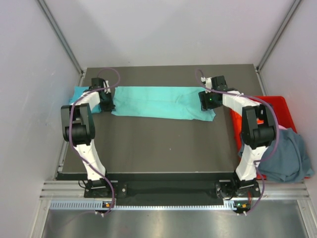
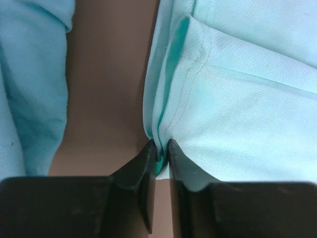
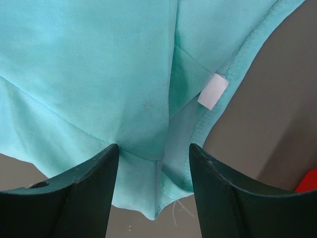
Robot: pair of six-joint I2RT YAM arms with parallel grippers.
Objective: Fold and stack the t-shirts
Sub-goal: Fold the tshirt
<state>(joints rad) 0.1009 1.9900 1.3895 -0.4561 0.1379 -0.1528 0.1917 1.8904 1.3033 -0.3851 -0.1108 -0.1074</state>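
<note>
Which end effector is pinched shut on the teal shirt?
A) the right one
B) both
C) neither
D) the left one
D: the left end effector is closed tight on the teal shirt at its edge, while the right end effector stands open around it.

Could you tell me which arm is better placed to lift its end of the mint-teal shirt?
Left. The left arm has its jaws pinched shut on an edge of the mint-teal shirt; the right arm holds its jaws open astride the other end.
</note>
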